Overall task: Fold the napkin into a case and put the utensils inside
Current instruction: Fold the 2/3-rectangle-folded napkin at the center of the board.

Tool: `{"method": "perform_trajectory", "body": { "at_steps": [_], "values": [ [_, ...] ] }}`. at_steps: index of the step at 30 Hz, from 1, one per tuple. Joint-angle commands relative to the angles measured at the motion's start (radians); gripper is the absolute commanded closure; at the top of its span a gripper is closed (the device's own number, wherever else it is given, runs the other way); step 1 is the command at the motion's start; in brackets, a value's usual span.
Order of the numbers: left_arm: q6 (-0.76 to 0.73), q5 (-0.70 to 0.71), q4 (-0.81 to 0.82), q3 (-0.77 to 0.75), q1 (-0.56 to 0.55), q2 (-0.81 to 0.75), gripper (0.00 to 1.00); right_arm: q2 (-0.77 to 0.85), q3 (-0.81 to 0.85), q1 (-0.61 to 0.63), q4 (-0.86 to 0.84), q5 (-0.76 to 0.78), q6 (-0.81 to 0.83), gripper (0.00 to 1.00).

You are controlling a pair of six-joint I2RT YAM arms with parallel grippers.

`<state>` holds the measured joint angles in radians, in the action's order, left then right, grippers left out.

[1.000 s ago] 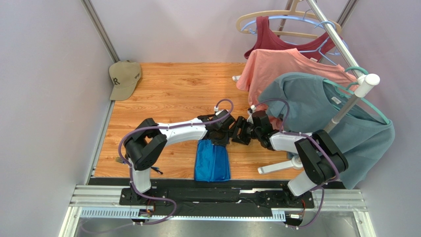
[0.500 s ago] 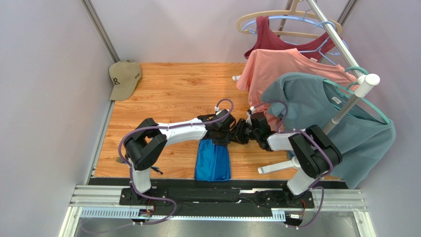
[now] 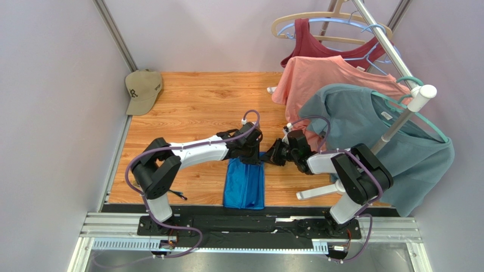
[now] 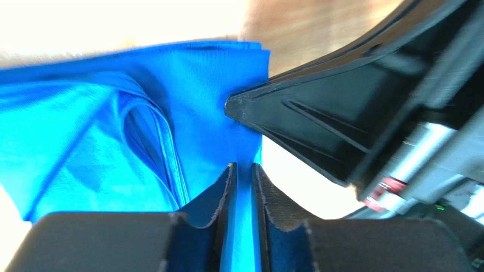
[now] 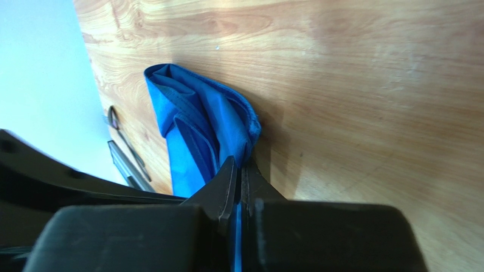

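Note:
The royal-blue napkin [image 3: 244, 186] lies folded into a long strip near the table's front edge. My two grippers meet at its far end. The left gripper [image 3: 250, 154] is near the far right corner; in the left wrist view its jaws [image 4: 242, 167] stand narrowly apart, with blue cloth [image 4: 85, 141] showing through the gap. The right gripper [image 3: 271, 158] is at the far right corner. In the right wrist view its pads [image 5: 241, 165] are pressed together on a thin edge of the napkin [image 5: 193, 119]. The thin dark utensils [image 5: 129, 152] lie left of the cloth by the table's edge.
A tan cap [image 3: 143, 89] sits at the far left corner of the wooden table [image 3: 199, 102]. On the right, a rack holds a teal T-shirt [image 3: 363, 130], a salmon shirt [image 3: 318, 79] and a maroon top [image 3: 315, 48]. Its white foot [image 3: 318, 191] rests near the right arm.
The right gripper has closed onto the napkin's far right corner. The left jaws have eased apart, and the left arm has shifted slightly left and back.

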<state>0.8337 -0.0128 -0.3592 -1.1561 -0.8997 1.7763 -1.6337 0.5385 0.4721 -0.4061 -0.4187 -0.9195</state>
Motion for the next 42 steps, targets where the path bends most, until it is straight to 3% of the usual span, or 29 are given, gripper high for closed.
{"method": "perform_trajectory", "body": {
  "at_steps": [1, 6, 9, 16, 19, 42],
  "values": [
    [-0.048, -0.046, 0.060, 0.030, 0.024, -0.098, 0.72, 0.028, 0.026, -0.001, 0.010, 0.043, 0.070, 1.00],
    [-0.073, -0.058, 0.052, 0.056, 0.051, -0.169, 0.70, 0.032, 0.049, -0.001, 0.041, 0.049, 0.090, 1.00],
    [-0.079, -0.058, 0.051, 0.067, 0.067, -0.158, 0.74, 0.035, 0.063, -0.003, 0.052, 0.047, 0.097, 1.00],
    [-0.102, -0.049, 0.049, 0.062, 0.087, -0.081, 0.94, 0.055, 0.097, -0.003, 0.116, 0.054, 0.128, 1.00],
    [-0.111, -0.039, 0.052, 0.075, 0.087, -0.103, 0.96, 0.052, 0.109, -0.001, 0.131, 0.054, 0.139, 1.00],
    [-0.154, 0.002, 0.011, 0.087, 0.130, -0.078, 1.00, 0.041, 0.187, 0.016, 0.268, 0.086, 0.211, 1.00]
  ]
}}
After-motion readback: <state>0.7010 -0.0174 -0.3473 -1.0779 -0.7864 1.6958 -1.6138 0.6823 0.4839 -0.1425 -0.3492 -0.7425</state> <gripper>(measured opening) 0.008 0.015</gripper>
